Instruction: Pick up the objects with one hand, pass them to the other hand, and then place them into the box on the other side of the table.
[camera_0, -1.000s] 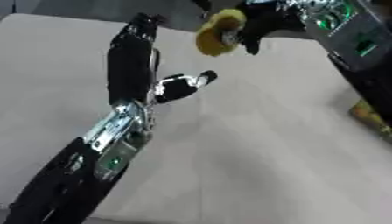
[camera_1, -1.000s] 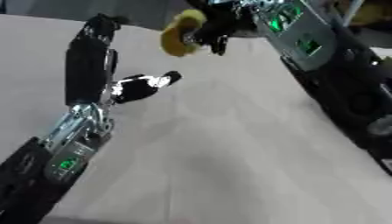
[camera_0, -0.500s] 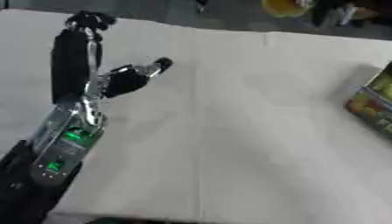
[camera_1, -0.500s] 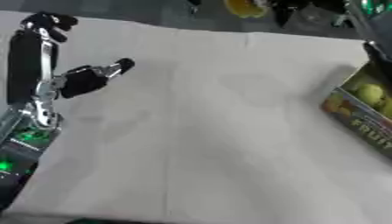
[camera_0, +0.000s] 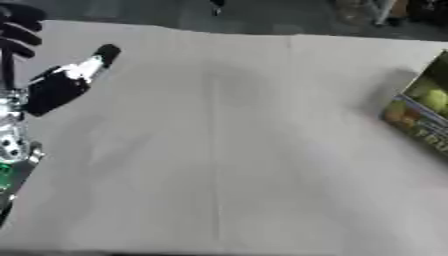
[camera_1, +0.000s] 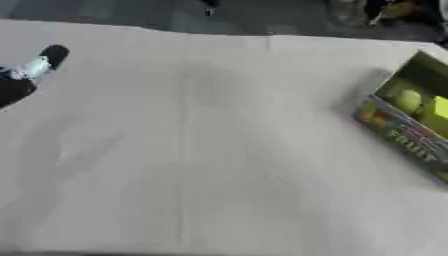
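Observation:
My left hand (camera_0: 51, 93) stands at the left edge over the white table (camera_0: 227, 150), fingers out to the right, thumb (camera_0: 91, 66) pointing right, nothing in it. A green box (camera_1: 395, 131) printed with fruit sits at the right edge, tilted, with yellow-green shapes inside. At the top right edge a dark blurred shape (camera_1: 374, 8) with a yellowish patch (camera_1: 402, 9) beside it shows beyond the table; it looks like clutter on the floor, not my right hand.
The far table edge (camera_0: 262, 36) runs across the top, with dark floor behind it. A faint fold line (camera_0: 212, 150) runs down the tablecloth's middle.
The whole picture has shifted, so the camera moved. My left hand now sits further left. The right hand with the yellow thing has left the top middle, toward the upper right.

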